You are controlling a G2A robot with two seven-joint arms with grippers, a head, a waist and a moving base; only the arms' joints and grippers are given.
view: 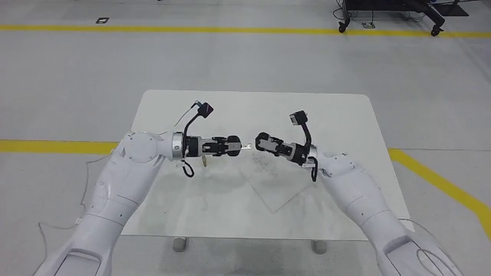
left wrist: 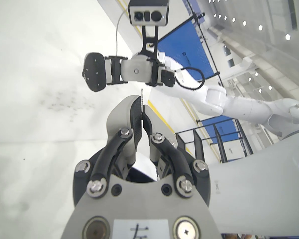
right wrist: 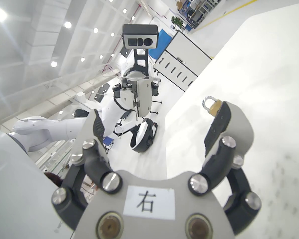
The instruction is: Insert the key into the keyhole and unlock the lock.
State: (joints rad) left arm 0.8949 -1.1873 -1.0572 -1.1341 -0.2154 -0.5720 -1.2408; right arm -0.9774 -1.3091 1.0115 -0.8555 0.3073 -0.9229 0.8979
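My left gripper (left wrist: 141,105) is shut on a thin metal key (left wrist: 141,95), whose blade sticks out past the fingertips. From the top view, this gripper (view: 234,147) hovers over the table's middle with the key (view: 246,146) pointing at my right gripper (view: 261,139), a short gap between them. My right gripper (right wrist: 159,113) is open with nothing between its fingers. A brass padlock (right wrist: 213,105) with a silver shackle lies on the table, apart from both grippers; in the top view the padlock (view: 205,162) sits just below my left wrist.
The white table (view: 337,115) carries faint scuff marks near its centre. Yellow floor lines run around it, and carts and racks stand far behind.
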